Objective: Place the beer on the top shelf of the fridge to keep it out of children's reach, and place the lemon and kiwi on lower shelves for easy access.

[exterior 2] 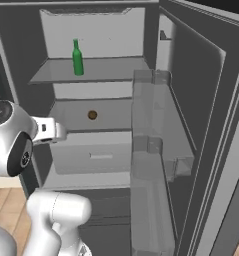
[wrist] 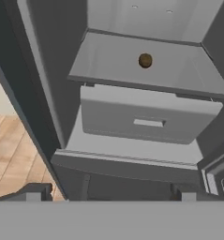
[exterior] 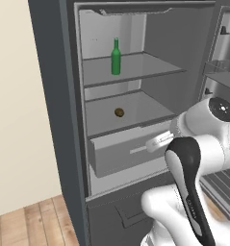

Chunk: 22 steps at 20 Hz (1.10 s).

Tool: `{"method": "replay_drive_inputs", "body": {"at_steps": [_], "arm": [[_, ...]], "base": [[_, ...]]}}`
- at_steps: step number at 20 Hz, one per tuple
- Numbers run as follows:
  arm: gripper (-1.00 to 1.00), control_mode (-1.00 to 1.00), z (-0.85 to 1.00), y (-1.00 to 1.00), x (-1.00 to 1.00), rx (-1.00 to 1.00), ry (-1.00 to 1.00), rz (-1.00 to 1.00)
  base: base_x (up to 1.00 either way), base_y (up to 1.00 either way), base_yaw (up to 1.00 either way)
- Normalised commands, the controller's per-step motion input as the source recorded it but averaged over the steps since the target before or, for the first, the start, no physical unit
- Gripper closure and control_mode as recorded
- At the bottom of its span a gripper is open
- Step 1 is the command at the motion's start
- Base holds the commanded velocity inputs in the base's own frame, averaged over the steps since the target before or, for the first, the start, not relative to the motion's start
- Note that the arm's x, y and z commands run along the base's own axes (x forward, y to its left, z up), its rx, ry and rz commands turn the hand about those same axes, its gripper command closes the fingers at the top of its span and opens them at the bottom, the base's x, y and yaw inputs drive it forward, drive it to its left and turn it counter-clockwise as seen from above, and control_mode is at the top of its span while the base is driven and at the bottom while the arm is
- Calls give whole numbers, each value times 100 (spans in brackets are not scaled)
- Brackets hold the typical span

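Note:
The fridge (exterior: 51, 96) stands open. The green beer (exterior: 116, 57) (exterior 2: 77, 59) stands upright on the top shelf (exterior: 152, 67) (exterior 2: 113, 70). One shelf down, the brown kiwi (exterior: 119, 112) (exterior 2: 92, 115) (wrist: 145, 60) lies on the lower shelf (exterior: 147, 108) (wrist: 104, 61). The lemon is out of view. My gripper (wrist: 111, 194) is open and holds nothing; its fingertips (wrist: 33, 192) stand wide apart in front of the fridge, below and short of the kiwi's shelf.
A pale grey drawer (exterior: 119, 156) (wrist: 146, 117) with a handle slot sits under the kiwi's shelf. The open door with clear bins (exterior 2: 153, 125) stands at the right. Wooden floor (wrist: 12, 154) and a cream wall (exterior: 15, 120) lie to the left.

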Motion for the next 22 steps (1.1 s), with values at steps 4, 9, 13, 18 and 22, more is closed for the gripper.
{"method": "replay_drive_inputs", "body": {"at_steps": [4,9,13,18,22], "arm": [[-100,100,0,0,0,0,0,0],[-100,100,0,0,0,0,0,0],[-100,100,0,0,0,0,0,0],[-100,100,0,0,0,0,0,0],[-100,100,0,0,0,0,0,0]], "base": [[-94,37,0],[-85,57,-16],[-54,29,-51],[-50,0,-74],[-37,0,-79]]}}
